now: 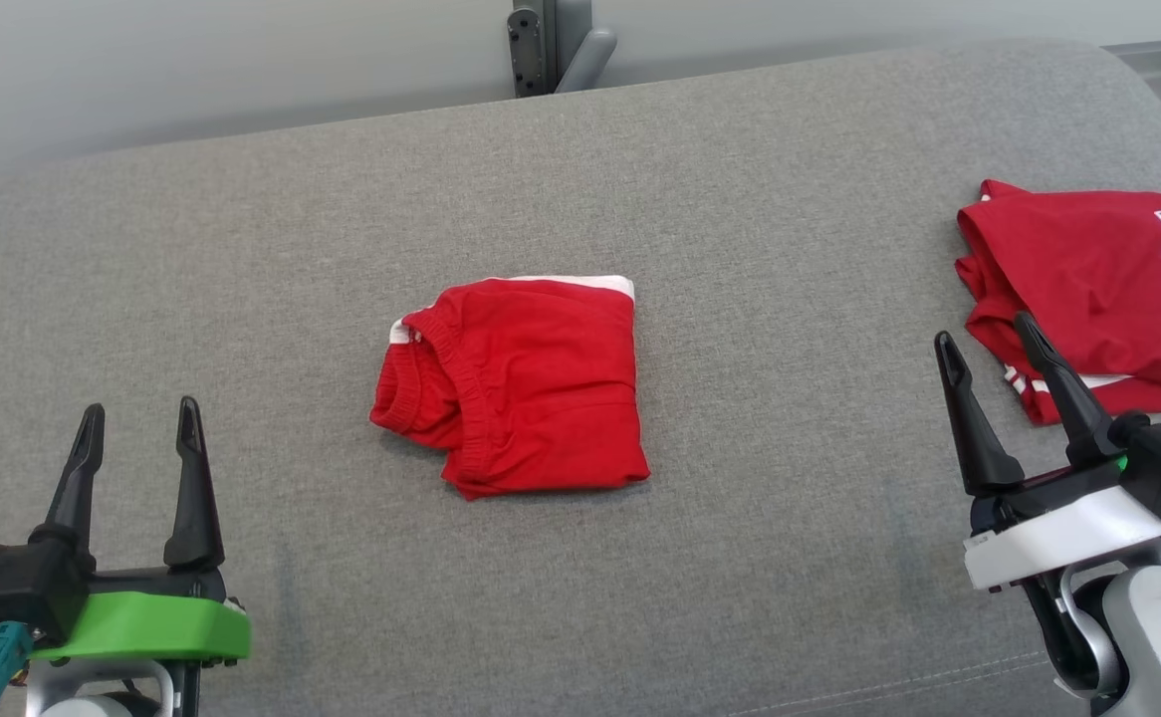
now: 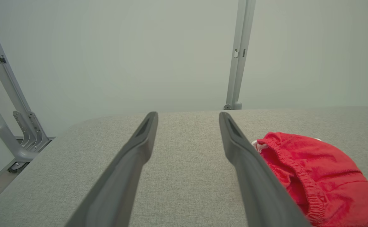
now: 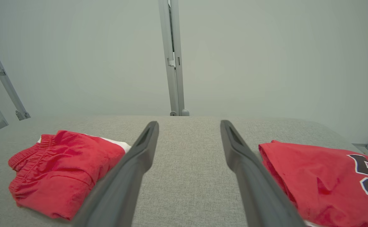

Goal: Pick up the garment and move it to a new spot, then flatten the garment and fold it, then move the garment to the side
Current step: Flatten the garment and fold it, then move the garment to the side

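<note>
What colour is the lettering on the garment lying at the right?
Black with a white outline, on the red jersey; the head view shows it best.

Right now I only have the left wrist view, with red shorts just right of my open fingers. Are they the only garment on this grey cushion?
Observer: No. A red jersey with a black, white-edged number lies at the right end of the grey cushion, apart from the red shorts.
Operator: Where is the right gripper?
Observer: The right gripper is open and empty, with its fingers by the jersey's left edge.
Operator: How do the whole shorts lie?
Observer: They are folded into a compact square near the cushion's middle. The waistband is on the left side and a white strip shows along the far edge.
</note>
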Available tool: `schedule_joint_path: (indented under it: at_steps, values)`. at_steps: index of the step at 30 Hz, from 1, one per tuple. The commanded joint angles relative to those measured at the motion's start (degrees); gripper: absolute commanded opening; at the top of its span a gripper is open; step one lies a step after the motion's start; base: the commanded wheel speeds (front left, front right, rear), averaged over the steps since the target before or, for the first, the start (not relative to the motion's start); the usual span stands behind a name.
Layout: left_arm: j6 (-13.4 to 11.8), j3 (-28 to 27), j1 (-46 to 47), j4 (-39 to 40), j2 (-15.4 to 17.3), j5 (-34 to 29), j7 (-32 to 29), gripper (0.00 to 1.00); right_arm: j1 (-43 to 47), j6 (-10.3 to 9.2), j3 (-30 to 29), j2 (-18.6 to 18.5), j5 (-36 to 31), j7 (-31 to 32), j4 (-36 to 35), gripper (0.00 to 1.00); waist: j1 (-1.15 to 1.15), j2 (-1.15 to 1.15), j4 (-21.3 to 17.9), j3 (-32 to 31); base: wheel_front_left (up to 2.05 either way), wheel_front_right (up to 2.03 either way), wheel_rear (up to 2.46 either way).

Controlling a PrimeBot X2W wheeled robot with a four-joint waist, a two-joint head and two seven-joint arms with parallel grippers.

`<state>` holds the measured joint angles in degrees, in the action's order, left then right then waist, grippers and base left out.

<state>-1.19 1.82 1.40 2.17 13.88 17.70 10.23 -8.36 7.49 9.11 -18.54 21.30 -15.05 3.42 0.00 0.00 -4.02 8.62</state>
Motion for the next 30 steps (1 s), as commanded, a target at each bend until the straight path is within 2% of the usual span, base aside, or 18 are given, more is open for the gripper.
schedule_joint_path:
  at_steps: [1, 30]
  values:
    - [-0.24, 0.10, -0.87, 0.42, 0.25, 0.22, -0.26, 1.00, 0.68, -0.01, -0.15, 0.09, 0.07, -0.21, 0.15, 1.00, 0.00, 0.00, -0.01, -0.65, 0.00, 0.00, 0.00]
    - [-1.26, 1.71, -0.65, 1.36, 0.53, 0.75, -0.68, 1.00, 1.22, -0.01, -2.09, 1.51, -0.11, -0.20, 0.49, 1.00, 0.00, 0.00, 0.07, -1.14, 0.00, 0.00, 0.00]
